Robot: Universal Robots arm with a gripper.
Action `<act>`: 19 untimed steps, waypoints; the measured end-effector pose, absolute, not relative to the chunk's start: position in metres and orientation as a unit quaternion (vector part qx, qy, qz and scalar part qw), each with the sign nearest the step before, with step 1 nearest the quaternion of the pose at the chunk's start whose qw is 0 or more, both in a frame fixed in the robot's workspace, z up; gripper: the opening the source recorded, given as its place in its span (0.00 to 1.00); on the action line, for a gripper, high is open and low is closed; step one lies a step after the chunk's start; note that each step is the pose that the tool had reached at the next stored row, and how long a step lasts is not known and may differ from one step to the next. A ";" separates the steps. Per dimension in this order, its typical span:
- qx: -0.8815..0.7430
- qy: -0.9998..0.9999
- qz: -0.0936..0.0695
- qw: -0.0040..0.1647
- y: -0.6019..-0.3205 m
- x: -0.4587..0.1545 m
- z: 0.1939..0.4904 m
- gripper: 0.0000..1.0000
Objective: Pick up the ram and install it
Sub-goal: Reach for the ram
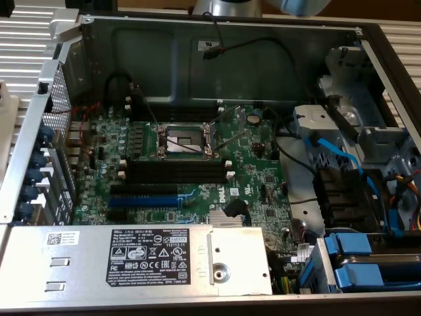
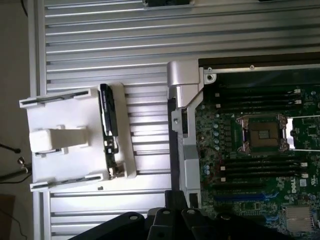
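The ram [image 2: 108, 131] stands on edge in a white holder [image 2: 60, 112] on the ribbed table [image 2: 100, 40] beside the open computer case [image 2: 182, 125], presumably so that its edge can be gripped. The tool [image 2: 172, 217] is closed and empty, apart from it. The black memory slots [image 1: 176, 172] at the centre of the exterior view sit vacant.

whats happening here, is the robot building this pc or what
A robot arm is set to fit the ram into an open computer case. The ram sits on edge in a white holder on the ribbed table beside the case, not yet picked up. The end effector is shut, and the black memory slots are empty.
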State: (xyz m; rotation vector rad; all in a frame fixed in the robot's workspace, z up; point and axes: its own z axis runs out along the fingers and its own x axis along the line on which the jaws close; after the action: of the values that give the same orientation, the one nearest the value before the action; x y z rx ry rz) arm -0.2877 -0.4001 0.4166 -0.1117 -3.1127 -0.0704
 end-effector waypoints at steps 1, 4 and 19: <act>-0.036 -0.999 -0.023 0.013 -0.400 -0.292 0.417 0.11; -0.036 -0.999 -0.022 0.013 -0.400 -0.306 0.417 0.11; -0.036 -0.999 -0.022 0.013 -0.400 -0.374 0.416 0.11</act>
State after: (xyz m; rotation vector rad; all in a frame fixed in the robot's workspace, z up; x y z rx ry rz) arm -0.3743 -0.4000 0.4164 -0.1118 -3.1129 -0.0680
